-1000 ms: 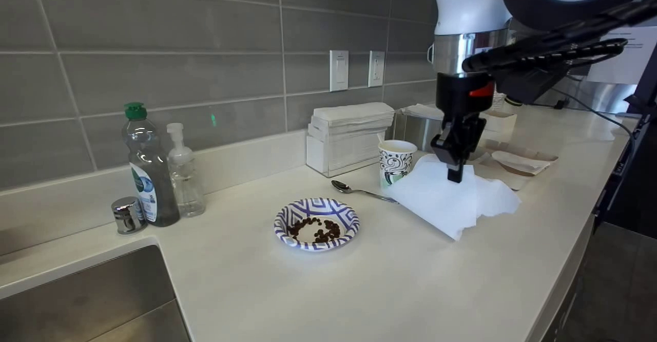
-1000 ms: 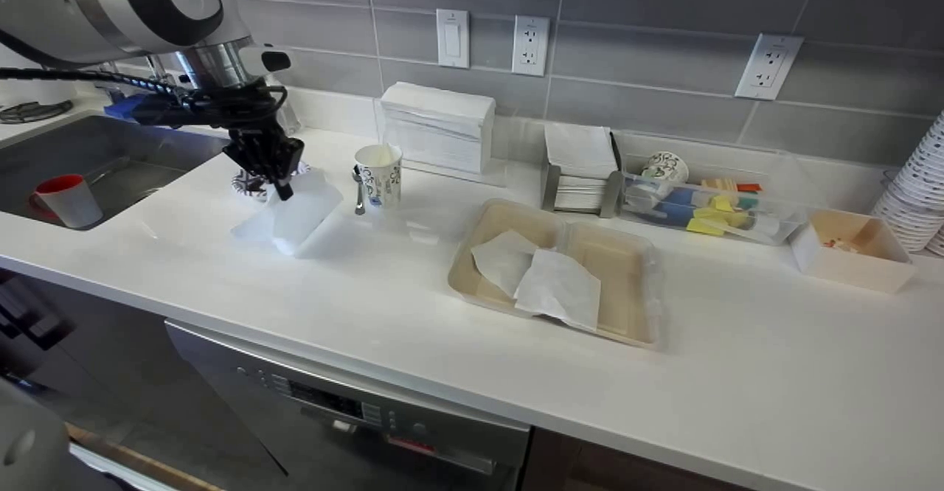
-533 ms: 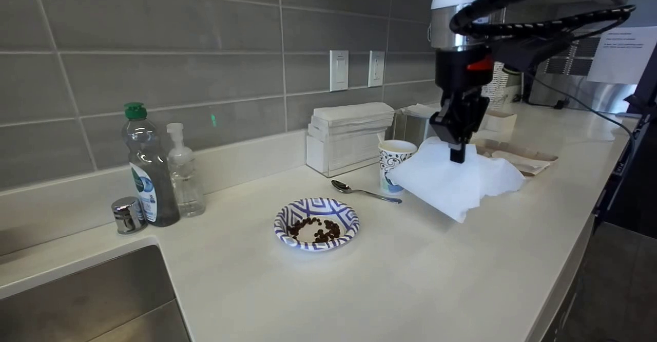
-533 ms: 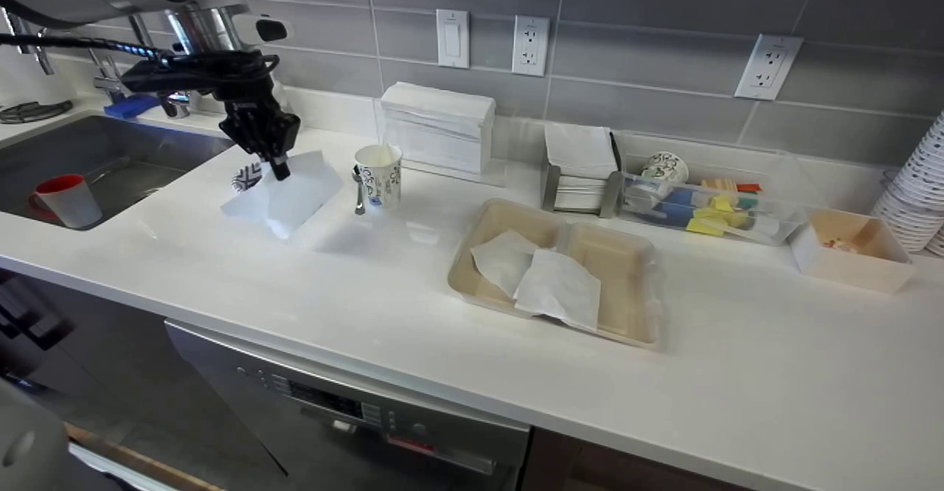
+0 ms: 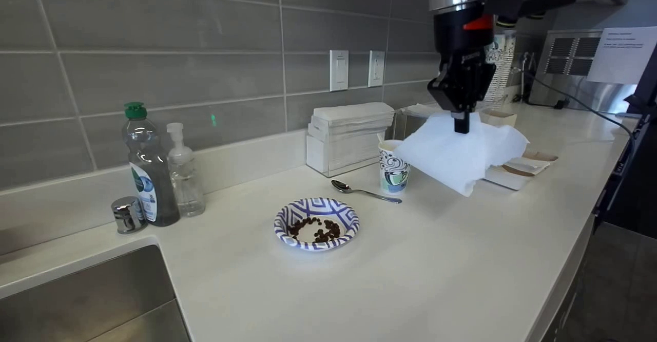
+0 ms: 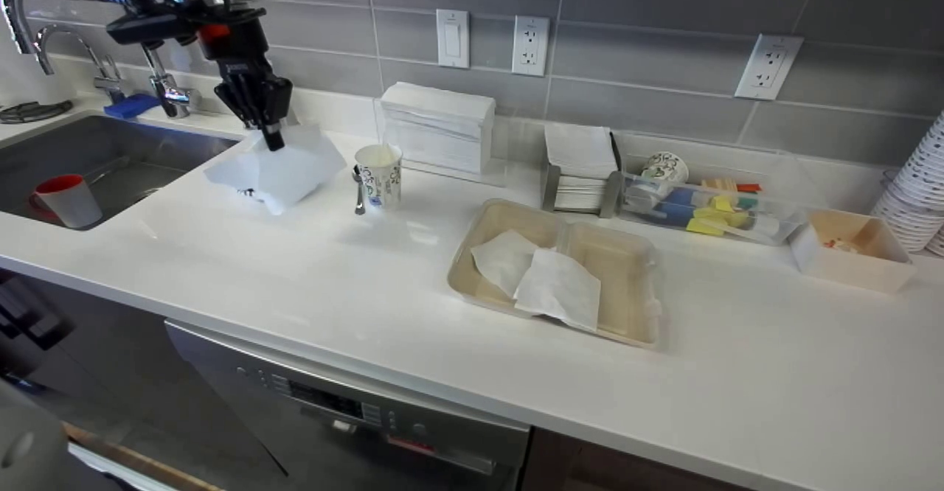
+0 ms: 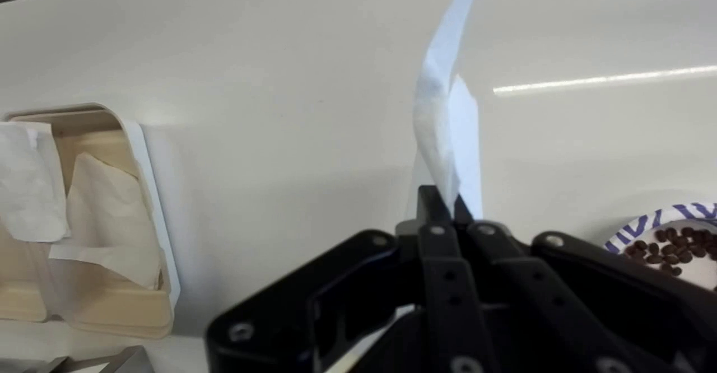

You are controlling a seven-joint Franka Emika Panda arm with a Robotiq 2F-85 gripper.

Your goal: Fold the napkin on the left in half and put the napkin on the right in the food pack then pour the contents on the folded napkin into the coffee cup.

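One napkin hangs pinched in the tool.

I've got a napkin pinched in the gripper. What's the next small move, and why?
I'd probably ease the napkin toward the open food pack. The gripper holds the napkin, which seems to hang clear of the counter, and another napkin already lies in the pack, so this one likely belongs there too.

Wrist view crops the bowl and food pack.
In an exterior view the napkin hides nearly all the bowl, toward the edge of the bench by the sink.
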